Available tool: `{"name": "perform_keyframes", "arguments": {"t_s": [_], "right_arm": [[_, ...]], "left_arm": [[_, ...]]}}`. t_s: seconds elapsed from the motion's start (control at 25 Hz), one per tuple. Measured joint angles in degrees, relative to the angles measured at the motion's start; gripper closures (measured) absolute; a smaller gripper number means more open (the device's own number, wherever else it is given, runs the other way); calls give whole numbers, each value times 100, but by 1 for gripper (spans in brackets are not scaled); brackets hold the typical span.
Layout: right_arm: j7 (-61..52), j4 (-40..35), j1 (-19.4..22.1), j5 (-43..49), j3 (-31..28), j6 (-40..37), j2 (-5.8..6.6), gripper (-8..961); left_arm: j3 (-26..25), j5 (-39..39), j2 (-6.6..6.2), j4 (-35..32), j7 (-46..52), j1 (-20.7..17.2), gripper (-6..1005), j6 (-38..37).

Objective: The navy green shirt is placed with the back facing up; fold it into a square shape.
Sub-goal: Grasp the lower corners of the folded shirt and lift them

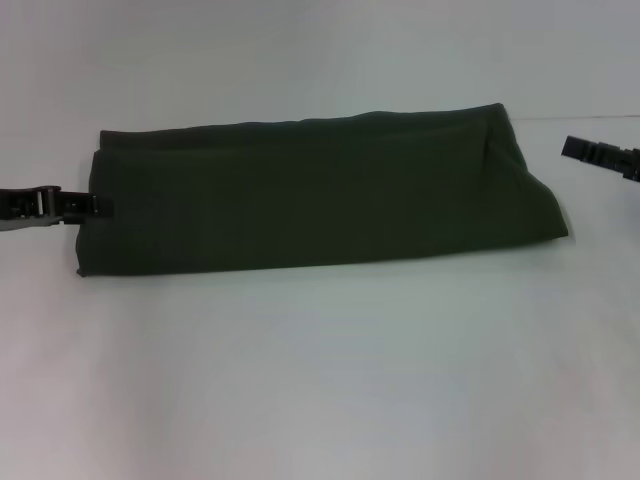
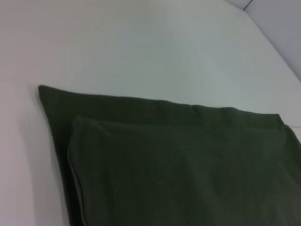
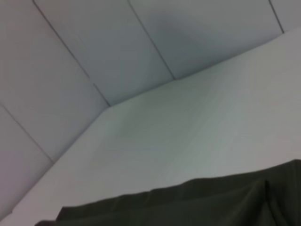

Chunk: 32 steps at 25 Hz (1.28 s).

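Navy green shirt [image 1: 320,190] across the middle of the head view, folded into a long band, lying on the white table [image 1: 320,380]; left end square, right end sloping down to a corner at centre right

Left gripper [image 1: 98,206] at the left edge of the frame, reaching in level, tip hovering above the shirt's left end; jaws: cannot tell whether spread or closed

Right gripper [image 1: 568,146] at the right edge, a little above the middle, apart from the shirt's right end, holding nothing; jaws: cannot tell

In the left wrist view, shirt [image 2: 178,165] filling the lower half, two layers visible, upper layer set in from the edge of the lower one, bare table beyond

In the right wrist view, only a strip of shirt [image 3: 197,202] along the lower edge, white table [image 3: 188,127] above it, pale panelled wall [image 3: 94,47] across the upper left
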<state>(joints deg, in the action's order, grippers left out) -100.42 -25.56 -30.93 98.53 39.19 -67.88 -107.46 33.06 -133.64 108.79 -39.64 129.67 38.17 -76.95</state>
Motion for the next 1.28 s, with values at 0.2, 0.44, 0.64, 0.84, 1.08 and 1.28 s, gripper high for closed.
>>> {"name": "perform_keyframes", "arguments": {"t_s": [0.2, 0.44, 0.64, 0.84, 1.08, 1.28], "right_arm": [[-45, -27, 9, 244, -19, -50, 40, 119], [-65, -31, 15, 317, -43, -68, 60, 118], [52, -31, 22, 270, -294, -74, -88, 119], [64, -3, 2, 271, -340, -93, -156, 118], [66, 18, -27, 310, -314, -95, -218, 119], [102, 36, -23, 322, -278, -40, -247, 119]], "left_arm": [[89, -290, 12, 34, 216, 72, 463, 218], [39, -202, 130, 9, 108, 112, 463, 276], [33, 342, 294, 40, -464, 148, 463, 364], [264, 335, 276, 167, -555, 292, 462, 346], [307, 372, 249, 210, -539, 324, 462, 378], [359, 319, 286, 213, -551, 379, 462, 346]]}}
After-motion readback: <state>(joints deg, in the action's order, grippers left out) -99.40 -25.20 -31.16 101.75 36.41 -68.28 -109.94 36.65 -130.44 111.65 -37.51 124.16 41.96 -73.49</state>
